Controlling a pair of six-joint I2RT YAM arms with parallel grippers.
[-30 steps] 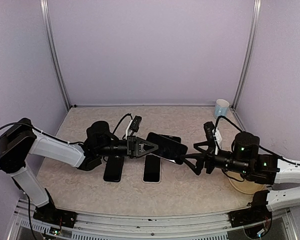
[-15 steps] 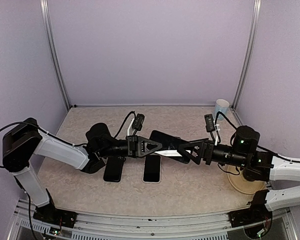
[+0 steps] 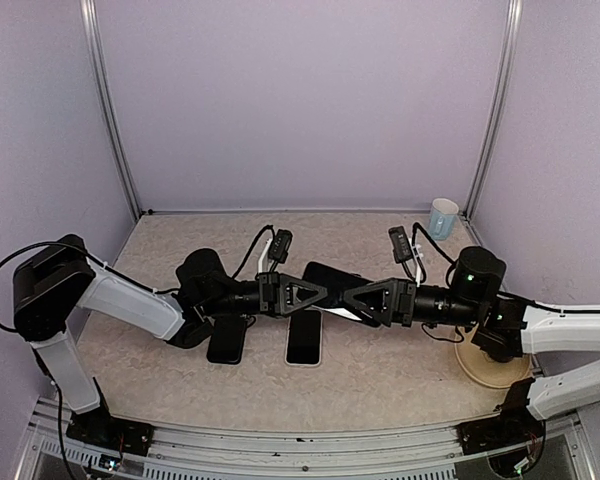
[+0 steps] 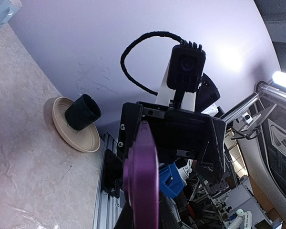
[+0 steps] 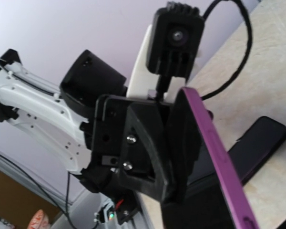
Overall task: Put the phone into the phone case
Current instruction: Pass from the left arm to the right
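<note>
From above, the left gripper (image 3: pixel 310 293) is clenched on one end of the purple-edged phone (image 3: pixel 332 283), held above the counter (image 3: pixel 380 370). The right gripper (image 3: pixel 352 300) meets the other end. From the left wrist, the right gripper's jaws stand spread behind the phone's edge. From the right wrist, the left gripper grasps the phone.

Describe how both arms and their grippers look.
White link shells and black joints on the left arm and right arm. Black triangular frames form the left gripper and right gripper. Each wrist carries a black camera on a white bracket with a looping black cable. The right arm shows a green light.
</note>
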